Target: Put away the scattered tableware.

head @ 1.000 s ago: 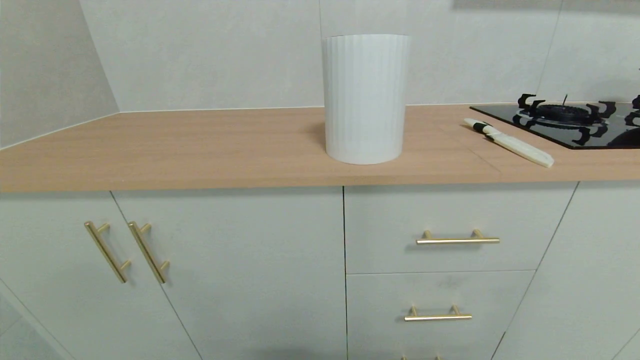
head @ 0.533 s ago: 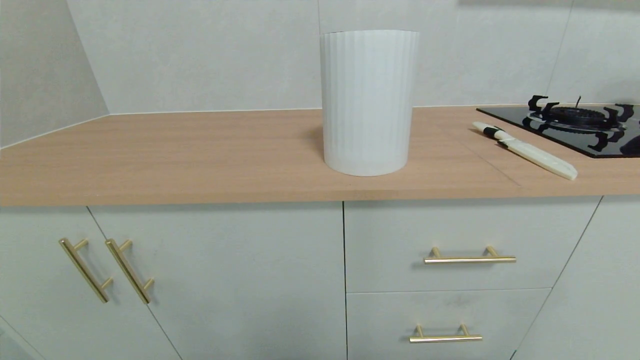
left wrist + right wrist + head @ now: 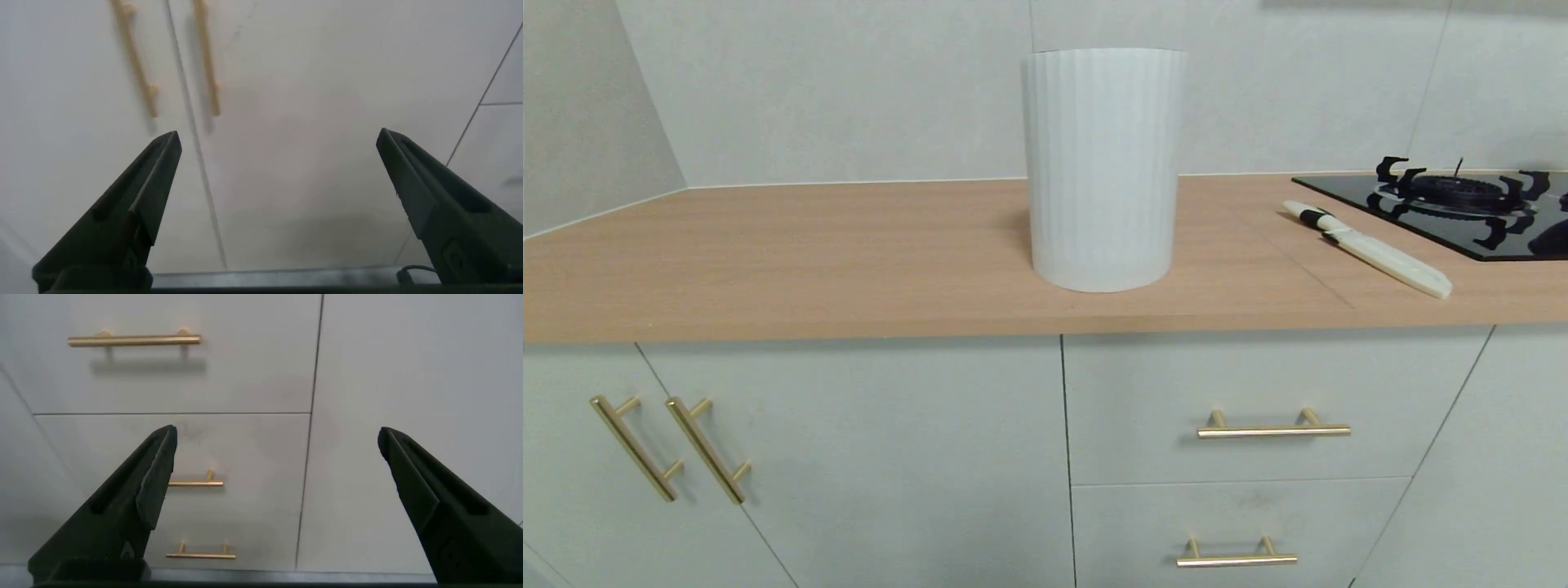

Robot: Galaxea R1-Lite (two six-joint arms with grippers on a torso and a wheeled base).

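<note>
A tall white ribbed container [image 3: 1101, 167] stood upright on the wooden countertop [image 3: 809, 253], close to its front edge. The knife [image 3: 1368, 249], cream-white with a black band on its handle, lay flat on the countertop to the right of the container, apart from it. It lay between the container and the black gas hob [image 3: 1462, 214], just beside the hob's near edge. Its handle pointed toward the wall and its blade toward the front edge.

The left gripper [image 3: 276, 137] had its two fingers spread wide with nothing between them. It faced the cabinet doors [image 3: 270, 122], which are below and to the left of the container. The right gripper [image 3: 276, 433] was also wide apart and held nothing. It faced the drawer fronts [image 3: 172, 384] with brass handles, below and to the right of the container.
</note>
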